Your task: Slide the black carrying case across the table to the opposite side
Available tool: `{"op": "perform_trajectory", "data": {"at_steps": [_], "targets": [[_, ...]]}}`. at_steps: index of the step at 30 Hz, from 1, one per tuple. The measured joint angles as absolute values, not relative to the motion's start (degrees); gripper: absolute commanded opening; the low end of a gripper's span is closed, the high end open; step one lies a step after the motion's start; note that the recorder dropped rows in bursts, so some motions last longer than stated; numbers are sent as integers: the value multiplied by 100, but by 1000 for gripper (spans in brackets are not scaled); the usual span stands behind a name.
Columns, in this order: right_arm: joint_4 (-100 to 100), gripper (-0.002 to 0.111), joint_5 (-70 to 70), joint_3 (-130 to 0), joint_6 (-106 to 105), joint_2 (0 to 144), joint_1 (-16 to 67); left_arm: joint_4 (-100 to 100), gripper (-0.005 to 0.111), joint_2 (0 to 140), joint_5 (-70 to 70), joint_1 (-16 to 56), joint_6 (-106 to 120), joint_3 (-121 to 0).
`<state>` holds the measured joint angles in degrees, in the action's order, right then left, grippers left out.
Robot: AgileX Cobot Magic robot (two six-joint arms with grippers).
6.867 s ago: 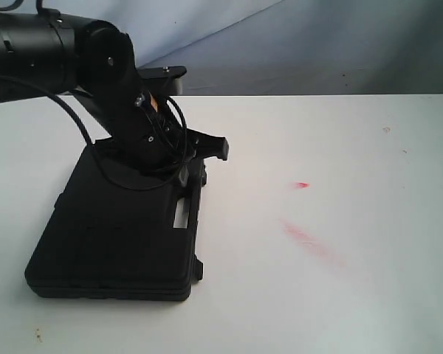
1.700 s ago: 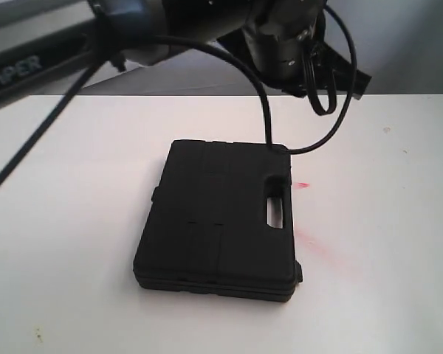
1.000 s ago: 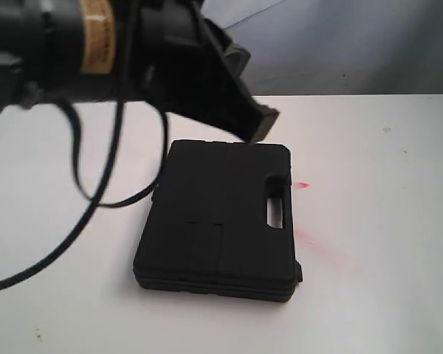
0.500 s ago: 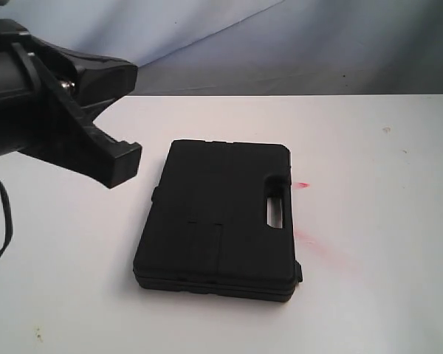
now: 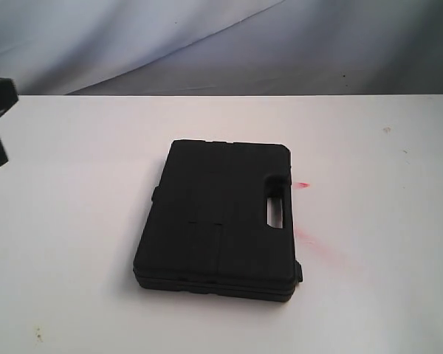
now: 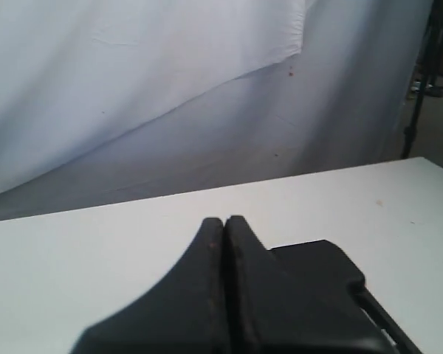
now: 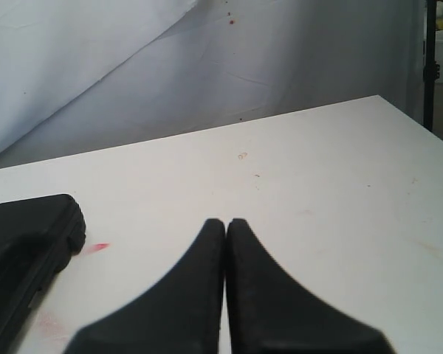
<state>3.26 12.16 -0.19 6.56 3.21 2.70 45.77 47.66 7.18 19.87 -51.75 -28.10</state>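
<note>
My left jaws, pressed closed, hang by the tabletop's (image 5: 369, 147) left edge, the black carrying case (image 5: 218, 221) lying flat mid-tabletop ahead of them, probably nearer them, long axis far edge to near edge, handle side facing the right edge and my right jaws, also closed.

Bright, even, diffuse light. Thin soft shadow at 6 o'clock under the flat black plastic carrying case (image 5: 214, 214) on the wide white tabletop (image 5: 369, 295). Blurred at close range: black left gripper (image 6: 225, 220), black right gripper (image 7: 226, 221) (grey cloth backdrop (image 6: 207, 110) sharper).
</note>
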Motion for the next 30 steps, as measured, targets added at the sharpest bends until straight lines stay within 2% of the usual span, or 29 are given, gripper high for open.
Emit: {"op": "perform_trajectory", "data": {"at_steps": [10,18,26,30], "targets": [[326,0,1216,-19,656,321,270,4904,0,3151,878,998,-5186,-1539],[326,0,1216,-19,656,321,270,4949,0,2381,878,936,-5186,-1358],[326,0,1216,-19,656,321,270,4963,0,2223,899,936,-5186,-1173],[326,0,1216,-19,656,321,270,3578,0,2223,913,936,-4342,-855]]}}
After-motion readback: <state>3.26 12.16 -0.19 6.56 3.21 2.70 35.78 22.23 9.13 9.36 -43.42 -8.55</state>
